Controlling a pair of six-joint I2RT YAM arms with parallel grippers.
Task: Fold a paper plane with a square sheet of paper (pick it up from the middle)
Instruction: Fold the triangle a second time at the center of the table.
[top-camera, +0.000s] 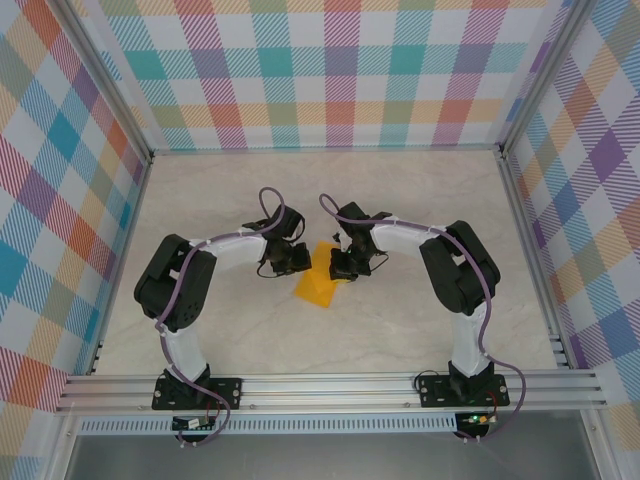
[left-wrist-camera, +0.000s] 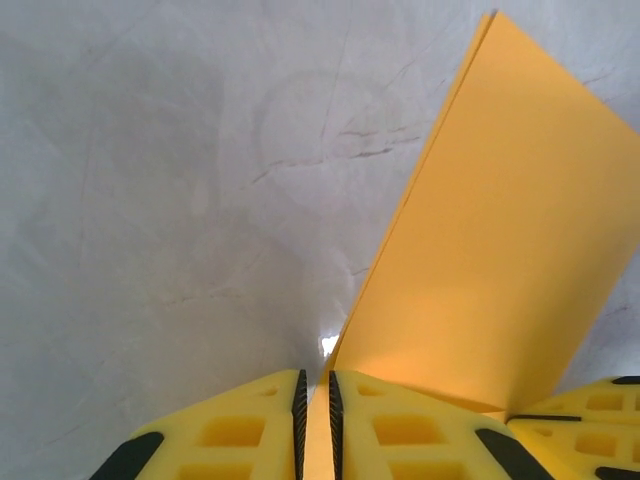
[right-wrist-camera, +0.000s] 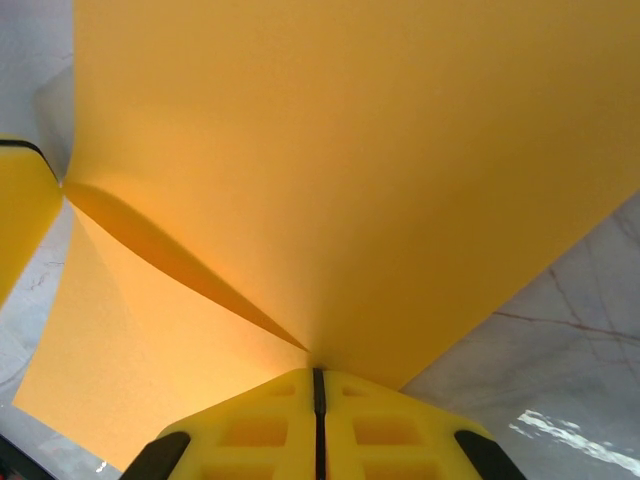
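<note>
The square sheet of paper (top-camera: 318, 285) is orange-yellow, folded over and lying on the table between the two arms at mid-table. My left gripper (top-camera: 297, 262) is part open at its left edge; in the left wrist view the sheet (left-wrist-camera: 500, 230) rises to the right and its edge runs down into the narrow slot of the gripper (left-wrist-camera: 316, 385). My right gripper (top-camera: 345, 265) is shut on the opposite side; its jaws (right-wrist-camera: 318, 372) meet on the sheet (right-wrist-camera: 350, 150), which fans out above with a crease running left. No paper plane shape shows.
The pale marble table (top-camera: 420, 330) lies below the sheet. Checked cloth walls (top-camera: 320, 70) and metal frame rails (top-camera: 330, 385) bound the table. The left gripper's yellow finger (right-wrist-camera: 20, 210) shows at the left edge of the right wrist view.
</note>
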